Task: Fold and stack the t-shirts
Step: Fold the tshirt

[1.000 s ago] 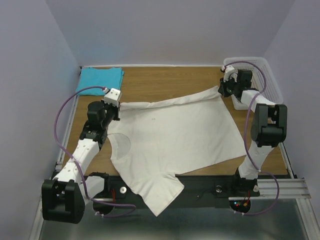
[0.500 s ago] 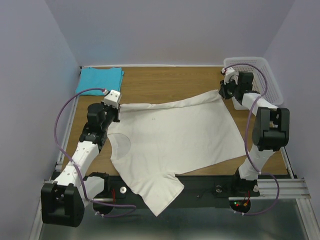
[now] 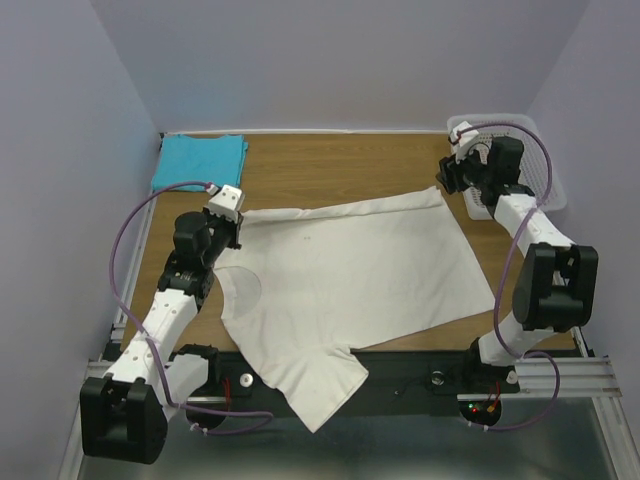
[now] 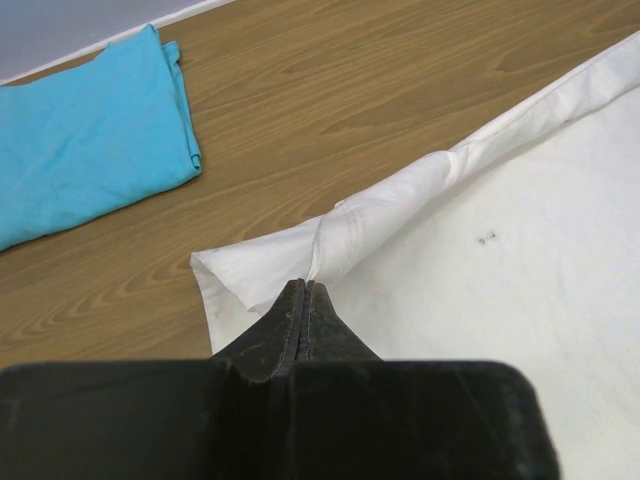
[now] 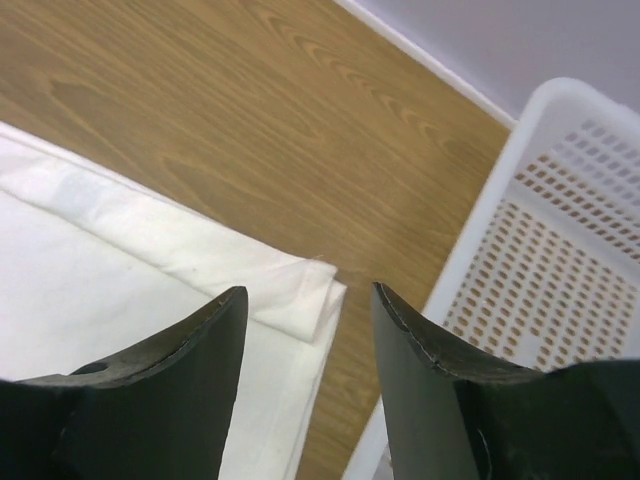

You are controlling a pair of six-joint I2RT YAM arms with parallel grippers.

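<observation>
A cream-white t-shirt [image 3: 340, 270] lies spread over the table, its lower sleeve hanging over the near edge. My left gripper [image 3: 234, 222] is shut on the far left corner of the white t-shirt [image 4: 480, 270], and the cloth bunches into a fold at the closed tips [image 4: 305, 285]. My right gripper [image 3: 448, 178] is open just above the shirt's far right corner [image 5: 300, 295], which lies doubled over on the wood between the jaws, touching neither. A folded turquoise t-shirt [image 3: 200, 160] rests at the far left corner [image 4: 80, 130].
A white plastic mesh basket [image 3: 540, 150] stands at the far right, its wall [image 5: 560, 200] right beside my right fingers. Bare wood runs along the back between the two shirts. The black base rail crosses the near edge.
My right gripper has opened and let go of the white shirt's far right corner, which now lies on the table. The right arm has swung rightward. The left gripper stays shut in place.
</observation>
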